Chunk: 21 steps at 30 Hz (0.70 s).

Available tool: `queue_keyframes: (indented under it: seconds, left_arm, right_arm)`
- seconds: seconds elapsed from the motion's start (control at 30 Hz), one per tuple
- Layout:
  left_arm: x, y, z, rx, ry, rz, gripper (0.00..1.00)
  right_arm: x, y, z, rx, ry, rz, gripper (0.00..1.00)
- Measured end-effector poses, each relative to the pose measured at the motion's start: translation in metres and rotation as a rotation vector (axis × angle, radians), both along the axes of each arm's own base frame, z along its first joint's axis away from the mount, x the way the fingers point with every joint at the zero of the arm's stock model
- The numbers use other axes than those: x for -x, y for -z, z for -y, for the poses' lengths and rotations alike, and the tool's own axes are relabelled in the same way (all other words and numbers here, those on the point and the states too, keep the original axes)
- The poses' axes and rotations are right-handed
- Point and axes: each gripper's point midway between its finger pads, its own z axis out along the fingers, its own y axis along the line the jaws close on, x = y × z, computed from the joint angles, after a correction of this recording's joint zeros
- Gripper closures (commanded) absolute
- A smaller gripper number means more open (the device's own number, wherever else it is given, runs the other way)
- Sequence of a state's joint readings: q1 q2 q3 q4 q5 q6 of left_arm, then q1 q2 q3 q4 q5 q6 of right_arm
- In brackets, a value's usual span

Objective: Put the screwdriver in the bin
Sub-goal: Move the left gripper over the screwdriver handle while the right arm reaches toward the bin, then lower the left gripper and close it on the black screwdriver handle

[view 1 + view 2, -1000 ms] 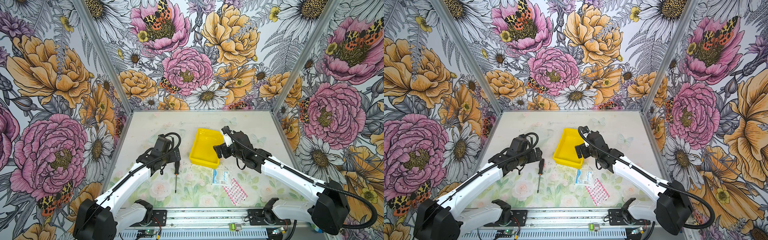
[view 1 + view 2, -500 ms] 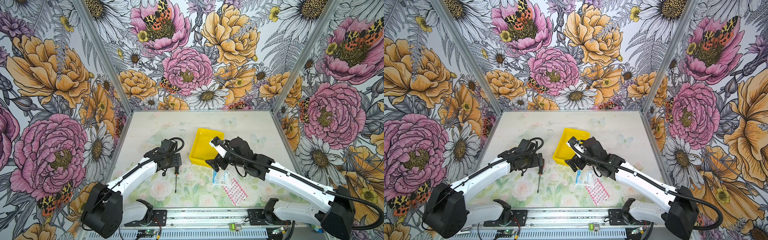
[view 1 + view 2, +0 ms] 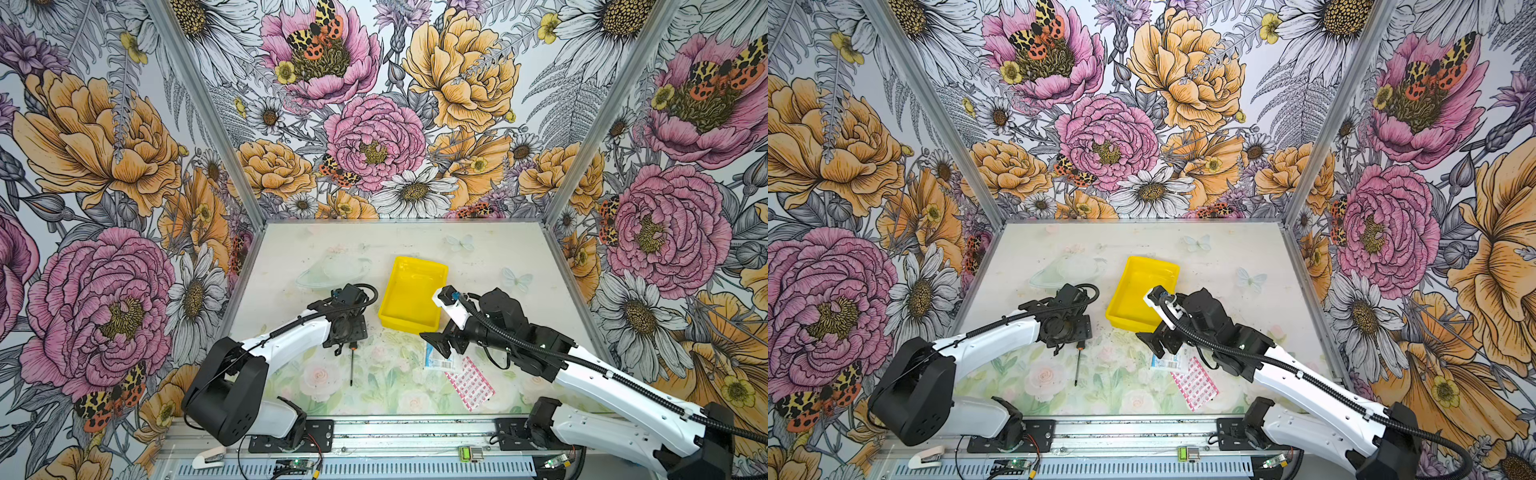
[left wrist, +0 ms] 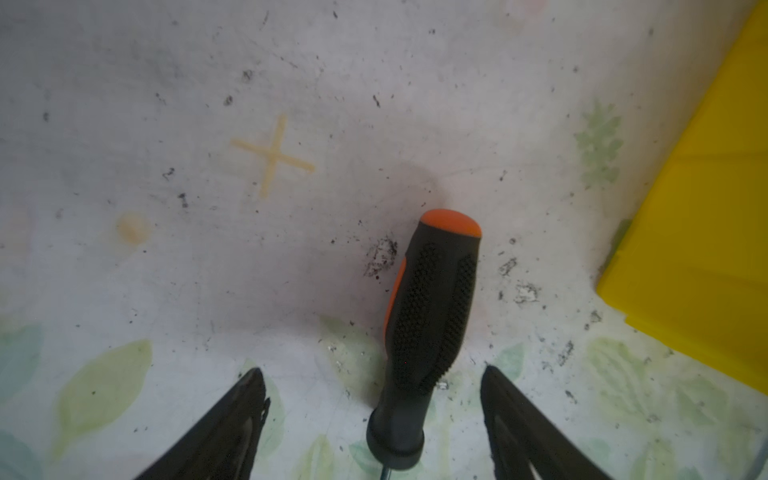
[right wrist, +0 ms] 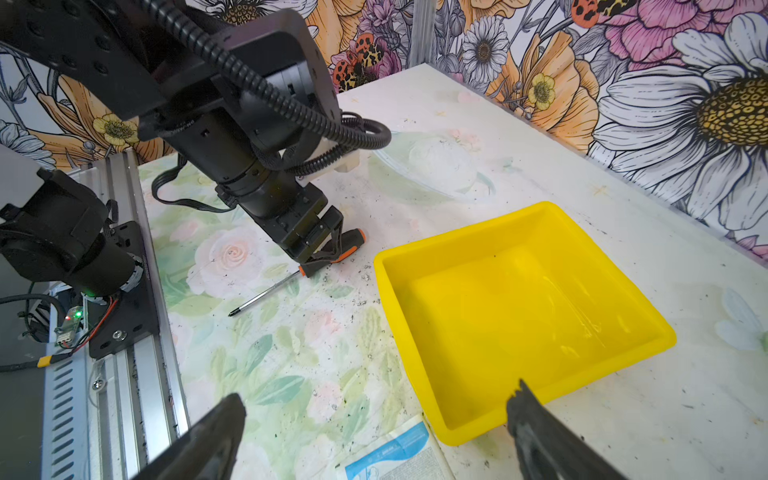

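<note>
Descent done: left hand (image 4: 372, 372) now straddles the screwdriver (image 4: 428, 316) handle, fingers (image 4: 232, 415) narrowing but not yet touching; grasp looks imminent, bin (image 3: 409, 327) just right.

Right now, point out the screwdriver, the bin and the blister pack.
screwdriver (image 4: 432, 316): left wrist view, black handle grip.
bin (image 3: 409, 326): in a top view, near wall.
blister pack (image 3: 469, 382): in a top view, pack's middle.

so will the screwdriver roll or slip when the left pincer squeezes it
It will probably grip well: the screwdriver handle is stippled and lies between the jaws of the open left pincer. The rounded handle might roll if nudged off-centre. It is likely stiff, so the thin shaft should simply follow.
</note>
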<state>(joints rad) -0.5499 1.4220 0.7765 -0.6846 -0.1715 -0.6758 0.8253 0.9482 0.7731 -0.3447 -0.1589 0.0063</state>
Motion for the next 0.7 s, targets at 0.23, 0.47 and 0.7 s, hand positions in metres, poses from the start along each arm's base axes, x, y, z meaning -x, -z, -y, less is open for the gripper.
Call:
queue_keyframes:
  seconds: [0.23,0.47,0.7]
  left_arm:
    - [-0.003,0.006,0.008,-0.006,-0.008,-0.022,0.3]
    - [-0.005,0.02,0.014,-0.035,0.002,-0.063,0.35]
    - [-0.01,0.022,0.019,-0.048,0.0,-0.063,0.53]
  right_arm:
    - [-0.003,0.017,-0.003,0.045,-0.001,-0.028,0.01]
    - [-0.004,0.017,-0.003,0.045,-0.001,-0.03,0.0]
    - [-0.002,0.011,0.0,0.03,0.003,-0.014,0.01]
